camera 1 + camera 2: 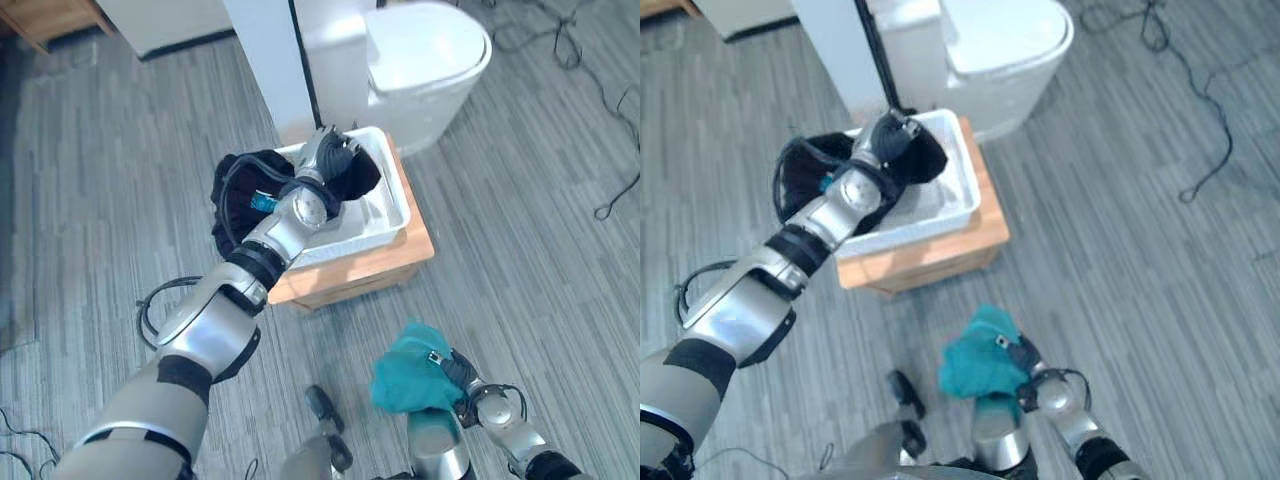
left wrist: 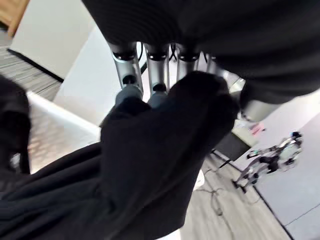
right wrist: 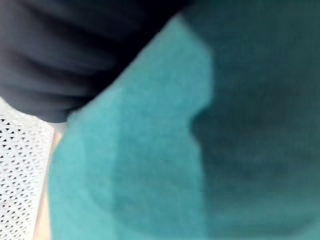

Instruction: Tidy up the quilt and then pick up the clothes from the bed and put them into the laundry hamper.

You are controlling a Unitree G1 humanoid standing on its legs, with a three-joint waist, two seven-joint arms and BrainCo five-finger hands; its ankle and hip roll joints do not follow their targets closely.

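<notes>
A white laundry hamper (image 1: 396, 203) stands on a low wooden nightstand (image 1: 400, 262). My left hand (image 1: 326, 150) reaches over the hamper with its fingers (image 2: 129, 76) curled round a black garment (image 2: 150, 165). Part of that garment hangs inside the hamper (image 1: 356, 176) and part drapes over its left rim (image 1: 236, 196). Lower down, near my body, my right hand (image 1: 460, 372) holds a bunched teal garment (image 1: 408, 372) above the floor. The teal cloth (image 3: 150, 165) covers the right hand's fingers in its wrist view, with the hamper's mesh wall (image 3: 20, 175) beside it.
A white toilet (image 1: 420, 60) stands just behind the hamper, next to a white upright panel (image 1: 262, 60). Black cables (image 1: 612, 112) trail on the grey plank floor at the right. A wooden piece of furniture (image 1: 40, 20) shows at the far left corner.
</notes>
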